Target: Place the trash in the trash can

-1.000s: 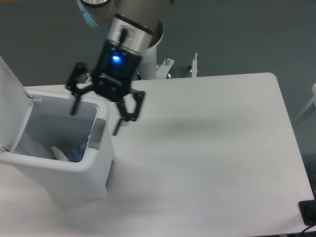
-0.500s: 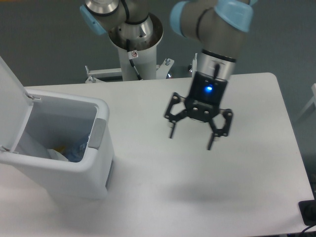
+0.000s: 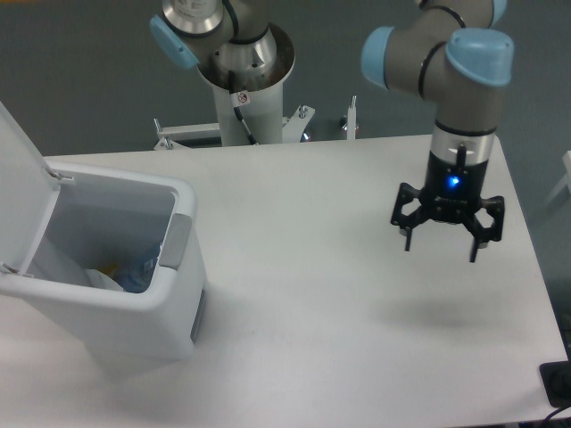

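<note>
While its two fingers hang spread wide with nothing between them, the gripper (image 3: 441,238) hovers above the bare right-hand part of the table (image 3: 339,294), well apart from the trash can (image 3: 107,267) and on the far side of the table from it. A blue light glows on its wrist, and a soft shadow lies on the tabletop beneath and a little nearer the camera, so it is clearly off the surface. A second ago the same claw was poised right over the open mouth of the trash can, fingers already apart; half a second ago it was near the middle of the table; now it has swung away to the right. That retreat, with the claw empty, suggests a drop has just been made and the arm is clearing off. The trash can itself has not shifted: its lid (image 3: 20,187) stands tipped up at the left, the grey side panel (image 3: 176,242) faces the table's middle. Down inside, against the near wall, lies the trash (image 3: 134,272): a bluish clear shape that is probably the bottle, with something pale and white-edged beside it that may be the bag, though the view into the bin is too shadowed to tell them apart with confidence. Nothing else that looks like litter shows on the table beside the trash can, so the task appears finished or very nearly so.
</note>
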Controlling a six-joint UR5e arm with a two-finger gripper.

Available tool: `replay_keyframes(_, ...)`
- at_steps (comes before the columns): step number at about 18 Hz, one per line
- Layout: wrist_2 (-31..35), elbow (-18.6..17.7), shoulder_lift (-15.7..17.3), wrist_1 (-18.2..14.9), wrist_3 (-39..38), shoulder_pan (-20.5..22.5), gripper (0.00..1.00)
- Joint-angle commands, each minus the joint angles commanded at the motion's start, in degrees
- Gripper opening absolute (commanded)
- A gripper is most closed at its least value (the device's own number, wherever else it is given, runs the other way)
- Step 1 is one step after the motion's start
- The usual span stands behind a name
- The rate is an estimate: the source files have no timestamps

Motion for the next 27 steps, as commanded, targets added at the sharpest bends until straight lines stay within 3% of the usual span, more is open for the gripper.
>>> replay_keyframes(5,5.88,0.27,-1.94,-1.67,7.74,0.80,1.00)
replay_keyframes(10,7.29,-0.61,-2.73,-2.02,10.02,0.80,1.00)
replay_keyframes(12,8.79,-0.70,-2.82,-3.25,12.40,0.62,1.00)
replay_keyframes(14,10.19,-0.53,-2.64,-6.58,14.59,0.62,1.00)
replay_keyframes(16,15.71,1.22,-2.73,-11.76,17.58,0.45,1.00)
replay_keyframes(21,16.44,2.28,-2.47,-13.00,19.60,0.01,1.00)
replay_keyframes(24,16.44,3.78,-2.47,-16.25,22.51,0.09,1.00)
replay_keyframes(27,16.27,3.34,-2.47,-15.91,22.60,0.01,1.00)
